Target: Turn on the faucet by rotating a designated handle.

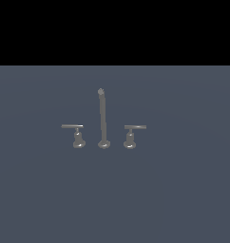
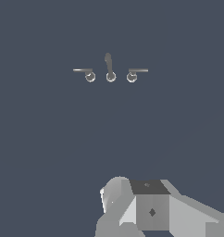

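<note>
- Exterior view gives me the small dull-grey metal faucet (image 1: 103,121) standing alone on the flat slate-blue bench (image 1: 183,199): a tall thin upright spout rod (image 1: 102,114) on a round base, with a short lever handle on each side.
- I take the designated handle (image 1: 77,135) to be the short grey post on a flared base at the exterior view's left, its thin flat bar pointing away from the spout; its mirror-image twin handle (image 1: 131,135) juts the other way.
- My arm does not appear in the exterior view, so it is well apart from the set.
- Wrist view shows the three pieces small and distant, and only a pale grey blocky part of the end effector (image 2: 151,208) at the frame edge; I cannot tell whether its fingers are wide or narrow.
- Risks, as I judge them: the two handles look alike, so I could close in on the twin; the thin bar offers little to push, so a high or skewed approach could slip off; swinging in near the middle could clip the spout rod.
</note>
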